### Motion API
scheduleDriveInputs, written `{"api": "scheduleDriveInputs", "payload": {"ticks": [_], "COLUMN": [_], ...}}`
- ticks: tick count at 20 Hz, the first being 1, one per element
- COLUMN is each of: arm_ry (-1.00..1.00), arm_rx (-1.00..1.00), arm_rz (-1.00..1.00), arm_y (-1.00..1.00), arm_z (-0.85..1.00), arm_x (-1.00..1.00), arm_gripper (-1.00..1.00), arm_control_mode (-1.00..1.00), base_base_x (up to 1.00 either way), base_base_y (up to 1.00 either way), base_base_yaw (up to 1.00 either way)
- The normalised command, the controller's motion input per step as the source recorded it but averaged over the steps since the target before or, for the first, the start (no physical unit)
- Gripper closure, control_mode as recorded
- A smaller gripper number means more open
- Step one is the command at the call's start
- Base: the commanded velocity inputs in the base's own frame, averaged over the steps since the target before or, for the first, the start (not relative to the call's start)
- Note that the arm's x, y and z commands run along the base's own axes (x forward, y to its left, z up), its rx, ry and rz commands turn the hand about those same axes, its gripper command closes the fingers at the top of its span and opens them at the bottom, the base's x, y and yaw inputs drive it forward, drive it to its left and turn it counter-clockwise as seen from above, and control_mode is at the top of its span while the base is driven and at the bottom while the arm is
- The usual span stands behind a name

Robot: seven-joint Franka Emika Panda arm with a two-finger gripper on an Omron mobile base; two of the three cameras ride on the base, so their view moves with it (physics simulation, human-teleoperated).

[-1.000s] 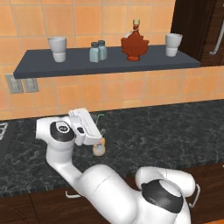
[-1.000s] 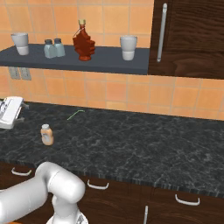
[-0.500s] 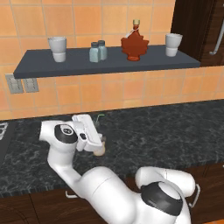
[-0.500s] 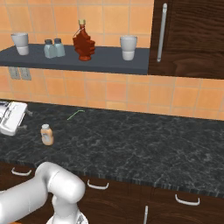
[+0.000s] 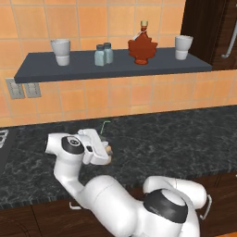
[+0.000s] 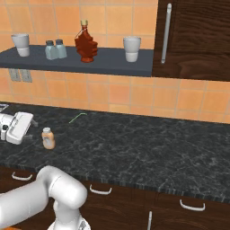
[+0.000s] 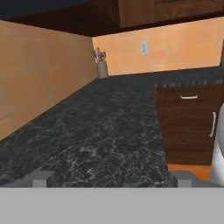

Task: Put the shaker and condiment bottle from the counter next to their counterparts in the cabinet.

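Finding two pale blue-grey shakers standing just beside each other on the cabinet (image 5: 41,69), the shaker (image 5: 109,52) and its twin shaker (image 5: 99,56) (not telling which of the pair is which). Judging that half of the job as done. Seeing the red maple-leaf bottle (image 5: 142,47) near them on the same shelf, with nothing orange and stubby beside it yet.

Spotting the condiment bottle (image 6: 48,138) upright on the counter (image 6: 148,148), so counting it as the part left: gripping, lifting, setting down next to the maple-leaf bottle.

Holding the gripper (image 6: 28,126) low over the counter, just beside the condiment bottle and at about its height, jaws spread wide and gripping nothing; in the hand view looking along bare worktop between the fingertips (image 7: 42,178). Not telling whether a finger is touching the bottle.

Noting the speckled black worktop running long and flat, with a thin green bent line (image 5: 105,124) lying near the wall. Noting orange tiles behind, a wall socket (image 5: 18,88) under the shelf, a pale cup (image 5: 61,51) at one end and another cup (image 5: 183,46) at the other, a dark wooden cupboard (image 6: 197,36) to the side, and a utensil holder (image 7: 101,66) in the far corner.
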Motion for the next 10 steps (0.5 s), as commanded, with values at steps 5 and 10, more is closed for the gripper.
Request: {"api": "scheduleDriveInputs", "payload": {"ticks": [5,10], "arm_ry": [0.05,0.13], "arm_rx": [0.01,0.02], "arm_rz": [0.0,0.0], "arm_y": [0.01,0.12], "arm_z": [-0.12,-0.21], "arm_x": [0.26,0.2], "arm_gripper": [-1.0,-1.0], "arm_control_mode": [-1.0,-1.0], "base_base_x": [0.0,0.0], "base_base_y": [0.0,0.0], "base_base_yaw": [0.0,0.0]}}
